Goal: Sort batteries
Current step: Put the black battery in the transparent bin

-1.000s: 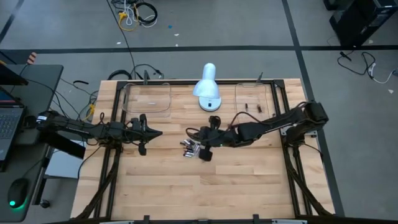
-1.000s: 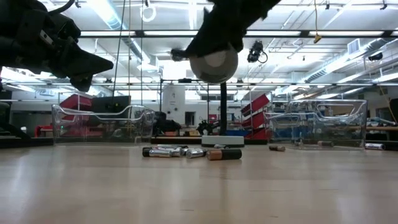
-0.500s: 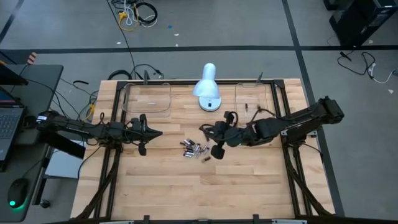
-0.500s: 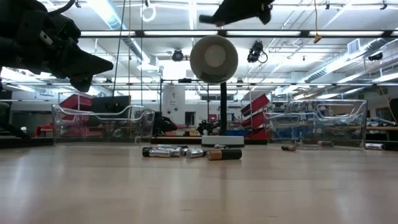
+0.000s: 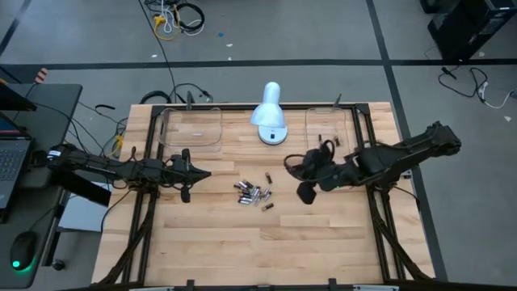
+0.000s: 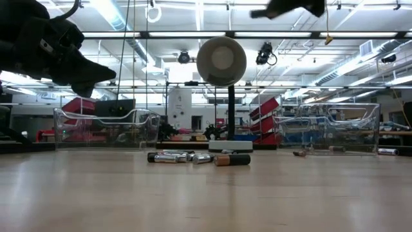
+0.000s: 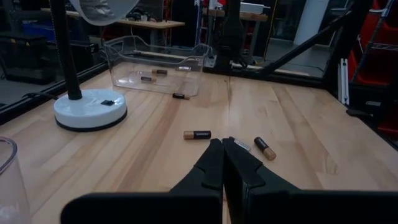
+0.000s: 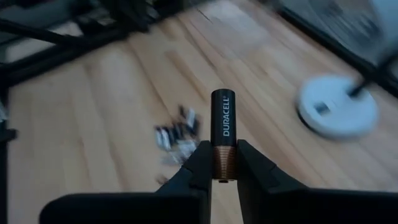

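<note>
A: Start at the left. Where is that arm?

B: The left gripper (image 5: 202,172) hangs over the table's (image 5: 226,242) left half, its fingers (image 7: 214,163) pressed together on nothing. It sits just in front of the left tray (image 5: 191,127), which lies against the far edge. Bare wood runs from it to the near edge.

A: And the middle?

B: The pile (image 5: 254,194) of batteries lies near the table's centre, silvery and dark ones bunched together, one stray (image 5: 267,206) just on the near side. In the left wrist view two coppery ones (image 7: 197,134) lie apart from each other on the wood. The lamp (image 5: 270,121) stands behind the pile at the far edge. Open wood all round the pile.

A: Right side?

B: The right gripper (image 5: 300,174) is right of the pile, raised above the table, between the pile and the right tray (image 5: 333,129). Its jaws clamp a battery (image 8: 222,134), black top and copper base, standing upright between the fingers (image 8: 200,163). The right tray lies along the far right edge with a few batteries inside, and one (image 6: 299,153) lies just outside its wall.
</note>
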